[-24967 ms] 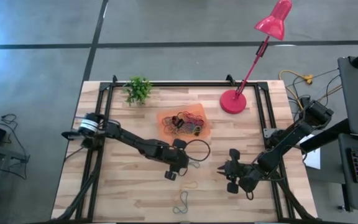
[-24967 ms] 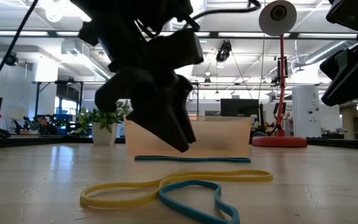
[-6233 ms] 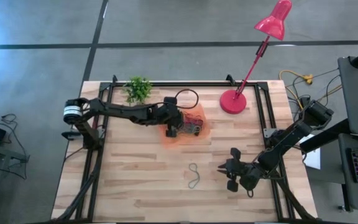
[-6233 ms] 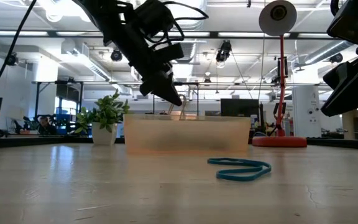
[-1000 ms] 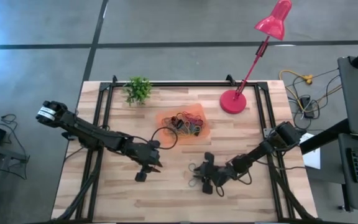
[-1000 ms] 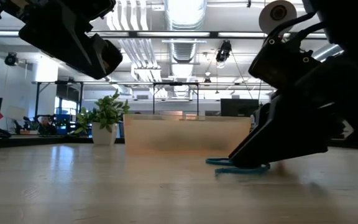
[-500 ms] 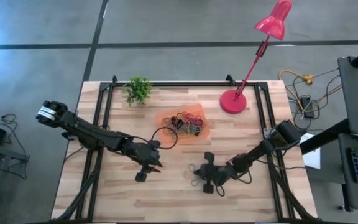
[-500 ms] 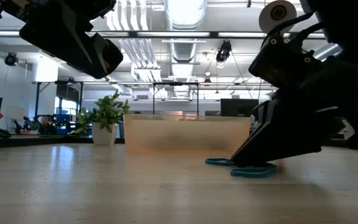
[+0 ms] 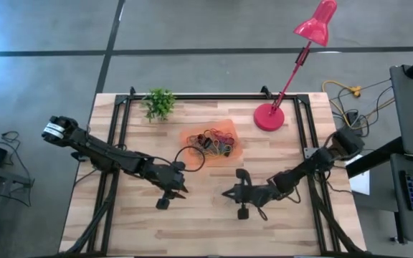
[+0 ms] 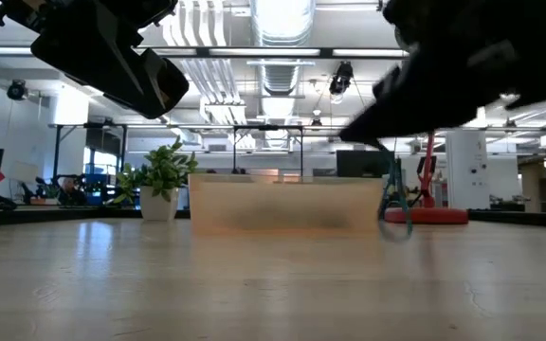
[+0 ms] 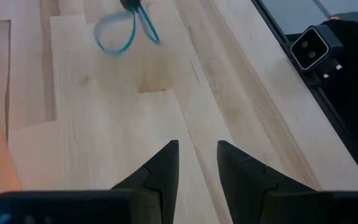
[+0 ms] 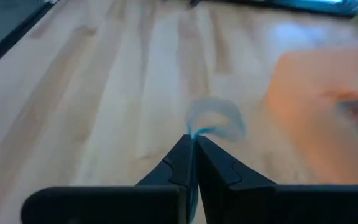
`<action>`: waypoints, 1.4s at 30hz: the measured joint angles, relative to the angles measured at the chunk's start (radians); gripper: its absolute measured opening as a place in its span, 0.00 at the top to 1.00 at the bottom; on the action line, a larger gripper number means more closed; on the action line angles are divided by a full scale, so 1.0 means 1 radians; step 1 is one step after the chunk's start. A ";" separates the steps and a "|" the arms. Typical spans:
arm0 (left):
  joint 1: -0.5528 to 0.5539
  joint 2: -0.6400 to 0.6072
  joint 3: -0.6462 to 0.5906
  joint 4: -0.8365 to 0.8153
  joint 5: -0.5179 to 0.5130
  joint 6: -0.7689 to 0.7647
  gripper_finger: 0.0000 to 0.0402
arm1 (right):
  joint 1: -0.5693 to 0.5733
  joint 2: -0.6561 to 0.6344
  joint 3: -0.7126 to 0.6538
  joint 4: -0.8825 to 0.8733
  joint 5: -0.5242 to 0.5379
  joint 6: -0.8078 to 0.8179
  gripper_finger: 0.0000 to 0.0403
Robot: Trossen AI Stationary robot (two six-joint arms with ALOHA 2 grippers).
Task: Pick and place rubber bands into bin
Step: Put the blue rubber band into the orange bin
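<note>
- The right gripper [image 12: 192,144] is pinched tight on a blue rubber band [image 12: 216,122], which dangles clear of the table [image 9: 192,215] so it can be carried.
- The orange bin [image 9: 192,136], already holding other bands, sits nearby.
- The left gripper [image 11: 197,158] waits slightly parted, out of the way.

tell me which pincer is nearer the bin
Left, narrowly. The left pincer sits just off the bin's near-left corner; the right pincer is off its near-right corner, farther out.

Low view: a teal rubber band [image 10: 395,204] hangs above the table [image 10: 254,284].
It dangles from a blurred dark arm, just beside the orange bin's [image 10: 287,206] end nearest the red lamp base [image 10: 427,215]. A small plant [image 10: 162,180] stands at the bin's other end.
</note>
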 joint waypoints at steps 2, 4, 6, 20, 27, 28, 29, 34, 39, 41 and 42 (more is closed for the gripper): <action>0.000 0.000 0.000 0.000 0.000 0.001 0.77 | -0.019 -0.033 0.001 0.003 0.005 -0.044 0.98; 0.000 0.000 0.000 0.000 0.000 0.001 0.77 | -0.043 -0.067 0.001 0.000 0.013 -0.093 0.98; 0.000 0.000 0.000 0.003 0.000 0.002 0.77 | -0.071 -0.104 0.001 0.004 0.034 -0.130 0.98; 0.000 0.001 -0.002 0.011 0.000 0.003 0.77 | -0.361 -0.220 0.042 -0.002 0.048 -0.293 0.98; 0.000 0.002 -0.006 0.011 0.000 0.009 0.77 | -0.467 -0.198 0.041 -0.027 0.039 -0.221 0.98; 0.000 0.002 -0.006 0.013 0.000 0.020 0.77 | -0.474 -0.192 0.041 -0.025 0.039 -0.213 0.98; 0.000 0.002 -0.006 0.017 0.000 0.025 0.77 | -0.481 -0.186 0.041 -0.024 0.039 -0.205 0.98; 0.001 0.002 -0.017 0.047 0.000 0.029 0.77 | -0.498 -0.161 0.041 -0.025 0.024 -0.172 0.98; 0.001 0.002 -0.018 0.050 0.000 0.029 0.77 | -0.504 -0.149 0.041 -0.025 -0.020 -0.176 0.97; 0.002 0.002 -0.018 0.050 0.000 0.029 0.77 | -0.508 -0.149 0.041 -0.025 -0.030 -0.171 0.94; 0.002 0.002 -0.018 0.050 0.000 0.029 0.77 | -0.509 -0.149 0.041 -0.025 -0.036 -0.171 0.92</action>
